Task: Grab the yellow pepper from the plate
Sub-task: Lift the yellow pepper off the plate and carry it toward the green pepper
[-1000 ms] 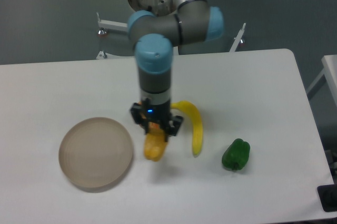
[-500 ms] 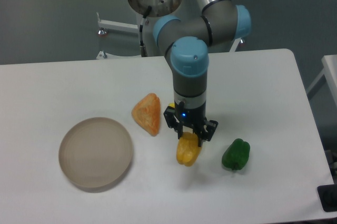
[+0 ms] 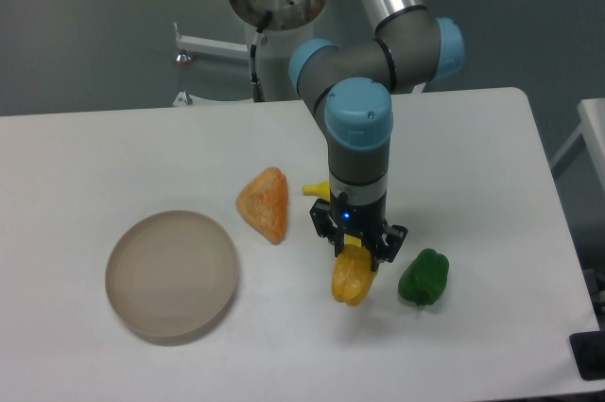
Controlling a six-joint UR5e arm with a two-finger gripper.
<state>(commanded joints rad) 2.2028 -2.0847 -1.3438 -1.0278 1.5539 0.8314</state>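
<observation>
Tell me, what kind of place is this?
Probably a robotics lab or test room. A robot arm works at a plain white table set with toy food: a yellow pepper, a green pepper and a beige plate.

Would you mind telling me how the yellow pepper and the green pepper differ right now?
The yellow pepper is orange-yellow; the green pepper is dark green. The yellow pepper sits between the gripper fingers, while the green pepper lies free on the table, untouched. The yellow pepper is partly hidden at its top by the gripper; the green pepper shows fully. Both are small, blocky and about the same size.
</observation>
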